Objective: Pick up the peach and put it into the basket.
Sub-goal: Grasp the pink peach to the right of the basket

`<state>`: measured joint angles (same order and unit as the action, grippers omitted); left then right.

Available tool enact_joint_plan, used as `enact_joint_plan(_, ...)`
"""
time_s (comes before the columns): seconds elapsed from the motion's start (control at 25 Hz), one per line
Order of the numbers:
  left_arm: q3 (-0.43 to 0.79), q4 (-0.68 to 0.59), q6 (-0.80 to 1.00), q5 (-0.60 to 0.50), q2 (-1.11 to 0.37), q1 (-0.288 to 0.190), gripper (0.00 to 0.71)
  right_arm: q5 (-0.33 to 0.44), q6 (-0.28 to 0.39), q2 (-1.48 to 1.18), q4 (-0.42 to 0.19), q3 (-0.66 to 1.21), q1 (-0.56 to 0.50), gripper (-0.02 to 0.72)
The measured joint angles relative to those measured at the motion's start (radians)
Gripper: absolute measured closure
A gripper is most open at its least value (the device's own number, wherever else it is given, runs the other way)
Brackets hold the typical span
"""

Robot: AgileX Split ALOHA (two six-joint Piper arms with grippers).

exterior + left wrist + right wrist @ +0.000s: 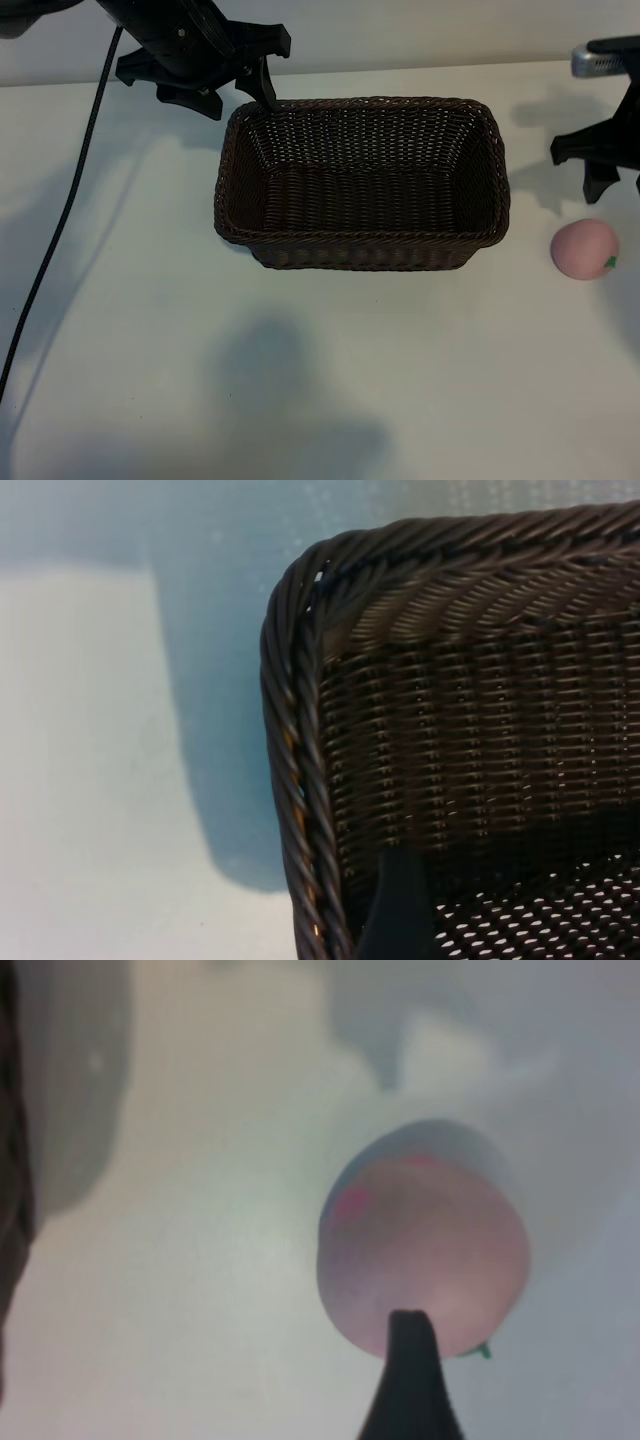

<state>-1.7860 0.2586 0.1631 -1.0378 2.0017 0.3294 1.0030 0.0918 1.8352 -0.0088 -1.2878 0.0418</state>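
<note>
Right now our right gripper (600, 175) hangs with jaws wide and empty at twelve o'clock of the peach (585, 249), which rests on the worktop (300, 380) at the basket's (362, 262) three o'clock; we should centre, then descend. Our left gripper (225, 85), also agape and empty, idles at the basket's ten o'clock corner.

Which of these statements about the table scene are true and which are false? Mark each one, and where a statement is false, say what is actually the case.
1. The peach lies inside the basket. False: it sits on the table, outside the basket's right end in the exterior view.
2. The basket holds nothing. True.
3. The right hand is closed around the peach. False: it is open and hangs just above the peach, not holding it.
4. The left hand is at the basket's far left corner. True: it is open there, holding nothing.
5. The peach carries a small green mark. True.
</note>
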Motion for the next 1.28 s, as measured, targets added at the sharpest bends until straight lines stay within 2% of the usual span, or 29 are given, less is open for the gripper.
enact_joint_plan(0.32,0.0,-0.001,0.0,0.0,0.0,0.0,0.125,-0.024,-0.001,0.04,0.009,0.026,0.0,0.17)
enact_joint_plan(0.72,0.0,-0.003,0.0,-0.001,0.0,0.0,0.125,-0.205,-0.002,0.04,0.022,0.149,-0.001,0.183)
enact_joint_plan(0.76,0.0,-0.003,0.0,-0.001,0.0,0.0,0.125,-0.215,-0.002,0.04,0.024,0.15,-0.001,0.201)
enact_joint_plan(0.84,0.0,-0.003,0.0,-0.002,0.0,0.0,0.125,-0.226,-0.002,0.04,0.026,0.15,-0.001,0.283)
enact_joint_plan(0.96,0.0,-0.003,0.0,-0.002,0.0,0.0,0.125,-0.229,-0.001,0.049,0.027,0.15,-0.001,0.475)
enact_joint_plan(1.08,0.0,-0.003,-0.003,-0.002,0.0,0.0,0.125,-0.229,-0.001,0.067,0.027,0.15,-0.001,0.628)
enact_joint_plan(1.16,0.0,-0.003,-0.004,-0.002,0.0,0.0,0.125,-0.228,-0.001,0.069,0.027,0.15,-0.001,0.657)
enact_joint_plan(1.28,0.0,-0.003,-0.004,-0.003,0.0,0.0,0.125,-0.222,0.0,0.069,0.027,0.147,-0.001,0.66)
